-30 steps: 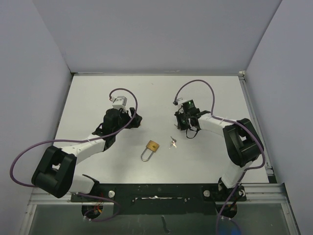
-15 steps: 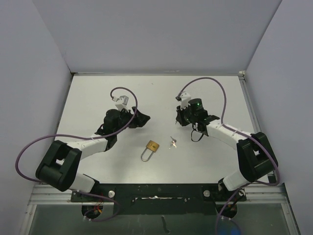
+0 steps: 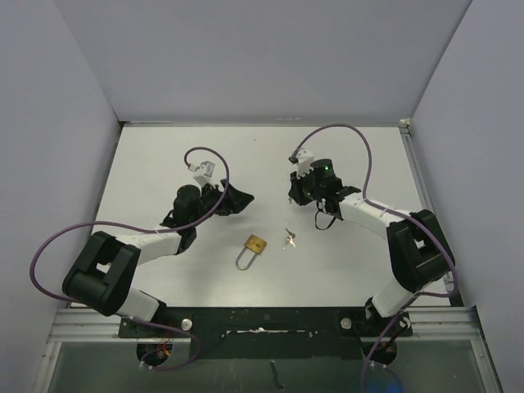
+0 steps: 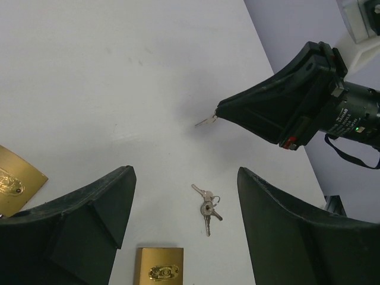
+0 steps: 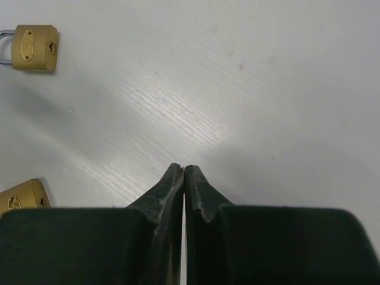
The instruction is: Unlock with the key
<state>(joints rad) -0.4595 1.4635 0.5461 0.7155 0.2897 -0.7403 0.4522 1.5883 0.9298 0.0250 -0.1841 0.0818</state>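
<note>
On white table (image 3: 155, 164), brass padlock (image 3: 256, 244), silver keys (image 3: 288, 238); left tool (image 3: 237, 197) agape, right tool (image 5: 184, 168) closed

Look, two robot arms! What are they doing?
They are meant to open a padlock with a key. The brass padlock and a small bunch of keys lie side by side on the white table, between the arms. The left hand hovers open, the right hand is pinched shut. Neither touches the padlock or the bunch.
</note>
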